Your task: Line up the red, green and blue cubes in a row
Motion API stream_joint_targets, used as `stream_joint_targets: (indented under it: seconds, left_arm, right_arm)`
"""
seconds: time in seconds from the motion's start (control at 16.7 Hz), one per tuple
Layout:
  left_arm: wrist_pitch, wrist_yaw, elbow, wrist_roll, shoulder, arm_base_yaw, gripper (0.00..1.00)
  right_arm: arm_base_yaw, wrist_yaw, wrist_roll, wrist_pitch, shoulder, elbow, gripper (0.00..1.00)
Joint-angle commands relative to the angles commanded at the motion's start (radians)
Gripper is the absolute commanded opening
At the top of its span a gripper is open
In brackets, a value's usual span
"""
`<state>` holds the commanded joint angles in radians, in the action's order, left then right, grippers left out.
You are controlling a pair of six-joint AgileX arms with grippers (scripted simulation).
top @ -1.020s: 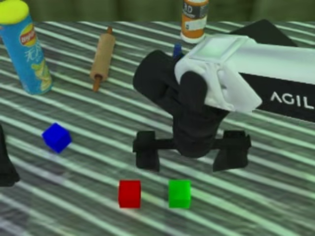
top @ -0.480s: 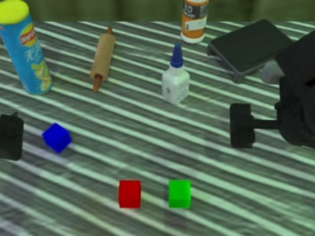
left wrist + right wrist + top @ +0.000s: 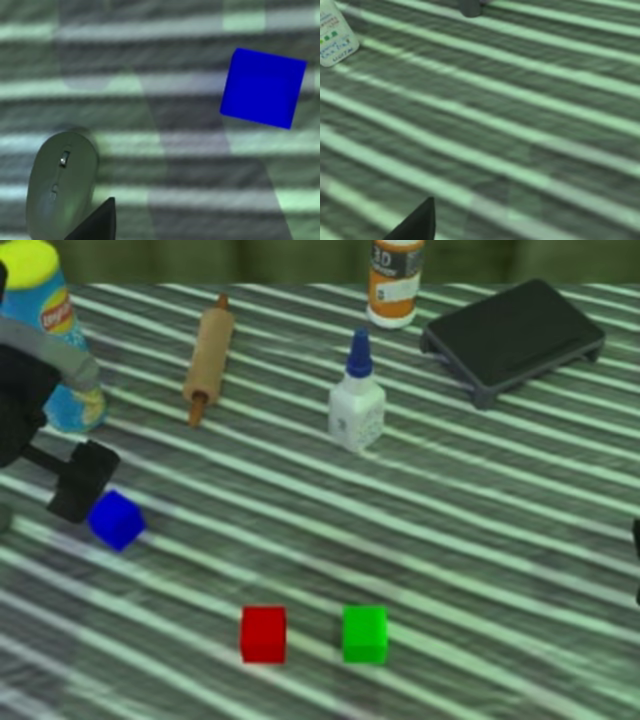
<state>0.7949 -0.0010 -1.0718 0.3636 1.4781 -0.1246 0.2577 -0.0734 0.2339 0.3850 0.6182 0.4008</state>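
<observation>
The red cube (image 3: pixel 263 633) and the green cube (image 3: pixel 365 633) sit side by side near the front of the table, a small gap between them. The blue cube (image 3: pixel 116 520) lies apart at the left, turned at an angle. My left gripper (image 3: pixel 40 455) hovers open at the left edge, one dark finger (image 3: pixel 82 480) just up and left of the blue cube. The left wrist view shows the blue cube (image 3: pixel 262 87) untouched and one fingertip (image 3: pixel 97 225). My right gripper (image 3: pixel 637 560) is a sliver at the right edge, holding nothing; one fingertip (image 3: pixel 417 225) shows over bare cloth.
At the back stand a chips can (image 3: pixel 50 360), a rolling pin (image 3: pixel 208 358), a glue bottle (image 3: pixel 356 400), an orange bottle (image 3: pixel 395 280) and a black flat device (image 3: pixel 512 335). A grey computer mouse (image 3: pixel 60 182) lies near the blue cube on the striped tablecloth (image 3: pixel 450 540).
My right arm has pulled back from the table's middle to the right edge, uncovering the glue bottle. My left arm has swung in from the left edge toward the blue cube. The cubes have not moved.
</observation>
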Motion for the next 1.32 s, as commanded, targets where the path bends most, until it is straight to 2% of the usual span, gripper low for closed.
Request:
stream_joint_targets:
  seconds: [0.3,0.54,1.02,1.32]
  left_arm:
    - [0.180,0.001,-0.256,0.084,0.330,-0.029,1.00]
    - [0.255,0.002,-0.381,0.122,0.483,-0.042,1.00]
    - [0.264,0.002,-0.400,0.129,0.507,-0.040,1.00]
    - [0.108,0.003,-0.313,0.131,0.570,-0.043,1.00]
  right_arm:
    - [-0.162,0.040,-0.154,-0.237,-0.403,-0.273,1.00]
    - [-0.236,0.068,-0.223,-0.362,-0.589,-0.384,1.00]
    - [-0.248,0.073,-0.234,-0.385,-0.618,-0.401,1.00]
    - [-0.248,0.073,-0.234,-0.385,-0.618,-0.401,1.00]
